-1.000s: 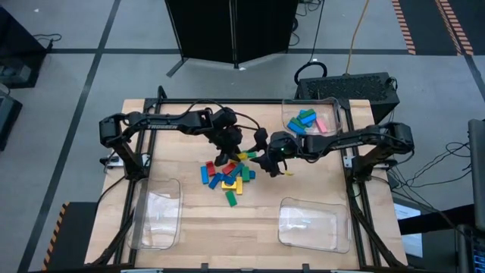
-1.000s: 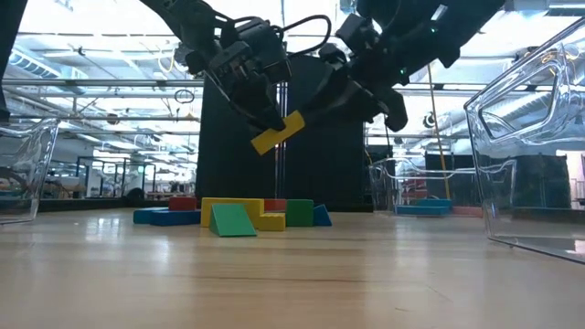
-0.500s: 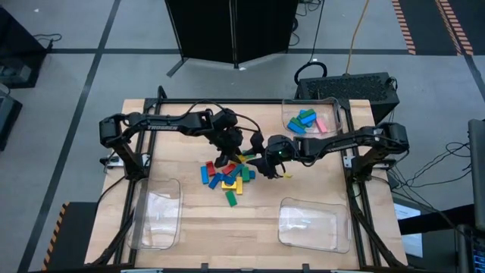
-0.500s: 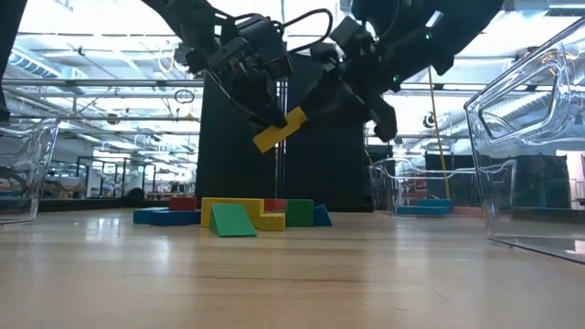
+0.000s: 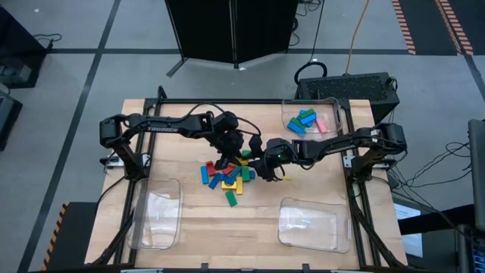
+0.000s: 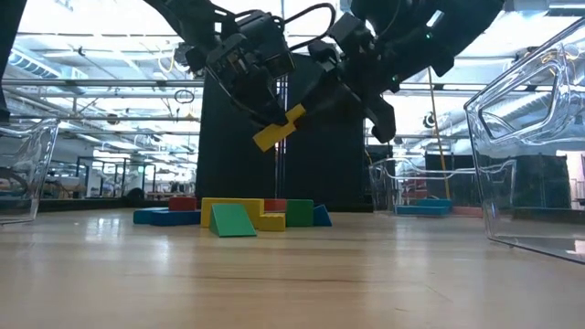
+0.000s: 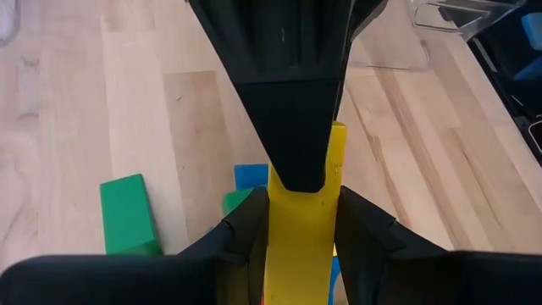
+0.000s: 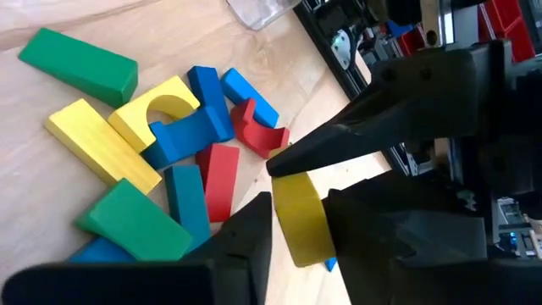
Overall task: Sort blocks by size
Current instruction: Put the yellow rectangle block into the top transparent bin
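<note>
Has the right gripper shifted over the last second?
Yes. The right gripper has slid left in the high view, away from the block-filled tray and closer to the yellow block held by the left gripper.

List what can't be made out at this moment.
- Yellow block, full length: in the low view the right end effector covers its upper end; in the left wrist view the bottom edge cuts it off.
- Pile, block count: in the high view both arms cover part of it; in the low view front blocks hide rear ones.
- Tray blocks in the far tray: too small in the high view to size.
</note>
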{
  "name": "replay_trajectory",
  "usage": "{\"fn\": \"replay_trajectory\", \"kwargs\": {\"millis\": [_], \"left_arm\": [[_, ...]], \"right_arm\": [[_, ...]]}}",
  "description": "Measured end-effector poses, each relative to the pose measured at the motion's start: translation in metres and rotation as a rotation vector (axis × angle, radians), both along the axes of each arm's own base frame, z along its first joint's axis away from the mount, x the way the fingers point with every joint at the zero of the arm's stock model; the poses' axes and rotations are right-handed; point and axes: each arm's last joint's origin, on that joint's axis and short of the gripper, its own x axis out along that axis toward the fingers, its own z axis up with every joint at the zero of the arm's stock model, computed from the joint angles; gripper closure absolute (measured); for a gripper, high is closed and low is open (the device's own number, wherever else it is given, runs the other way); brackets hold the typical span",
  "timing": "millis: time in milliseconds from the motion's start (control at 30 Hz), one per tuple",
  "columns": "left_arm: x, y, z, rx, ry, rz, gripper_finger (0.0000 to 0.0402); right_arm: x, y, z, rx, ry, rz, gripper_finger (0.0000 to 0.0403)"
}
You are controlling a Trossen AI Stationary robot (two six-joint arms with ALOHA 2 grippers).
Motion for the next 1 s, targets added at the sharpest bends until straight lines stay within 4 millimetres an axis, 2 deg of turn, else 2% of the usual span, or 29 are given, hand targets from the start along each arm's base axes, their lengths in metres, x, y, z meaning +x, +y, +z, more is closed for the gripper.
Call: {"fn": "replay_trajectory", "kwargs": {"millis": [300,533,800,1000], "left_arm": [[-0.0001,0.0001,-0.0001,-0.002,0.002,0.003,0.0298],[0.0005,0.0031,-0.0006,0.068,0.012,0.056,0.0276],[0.0018,-0.0015,-0.0007,0.076,0.014,0.050,0.0272],[0.0028,-0.0001,0.0046,0.041,0.030,0.124,0.0271]], "right_arm": [[-0.0001,0.0004,-0.0001,0.000,0.001,-0.001,0.0327],[-0.0011,-0.0020,-0.0018,-0.011,0.017,-0.079,0.0330],[-0.0012,-0.0016,-0.0020,0.006,0.019,-0.086,0.0332],[-0.0023,-0.0024,-0.0023,0.033,0.025,-0.128,0.0332]]}}
